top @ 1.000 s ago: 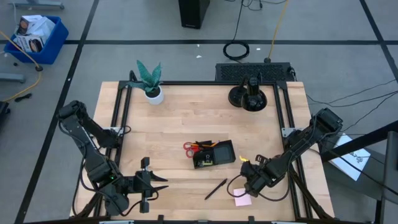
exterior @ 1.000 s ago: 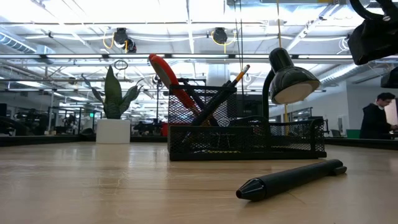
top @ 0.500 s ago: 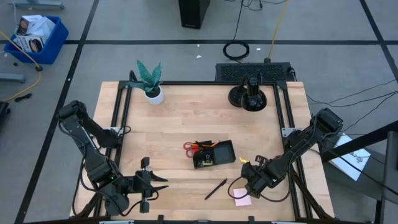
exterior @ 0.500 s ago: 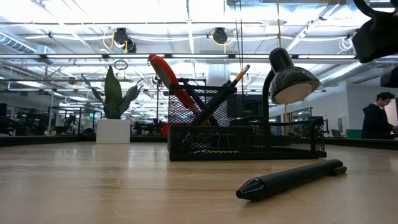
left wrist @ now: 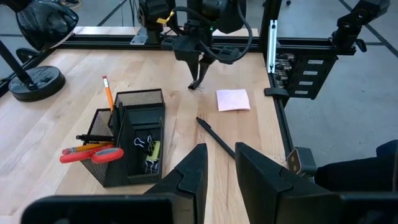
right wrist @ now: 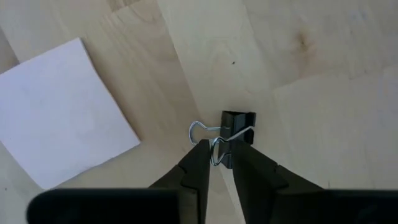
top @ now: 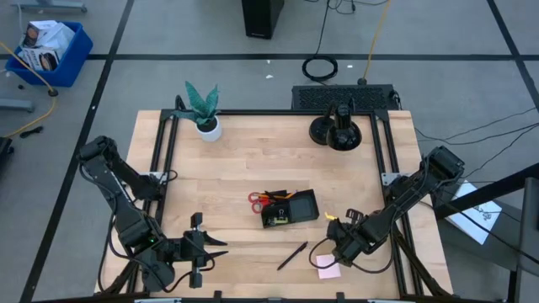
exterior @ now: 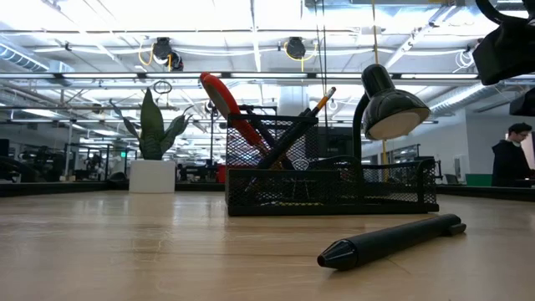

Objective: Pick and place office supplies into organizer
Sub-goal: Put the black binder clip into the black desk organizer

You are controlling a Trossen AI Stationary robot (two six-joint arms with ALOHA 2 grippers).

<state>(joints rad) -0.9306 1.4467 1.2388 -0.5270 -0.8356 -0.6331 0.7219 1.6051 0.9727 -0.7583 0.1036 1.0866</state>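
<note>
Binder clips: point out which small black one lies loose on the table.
The small black binder clip at the right gripper, beside the pale pink sticky-note pad; the others sit inside the black mesh organizer.

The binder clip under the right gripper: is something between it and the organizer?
Nothing visible blocks it. The binder clip lies at the right gripper; bare wood leads to the organizer. The black pen and sticky-note pad lie off that line.

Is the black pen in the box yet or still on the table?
Still on the table. The black pen lies flat on the wood, apart from the organizer and beside the pink sticky pad.
</note>
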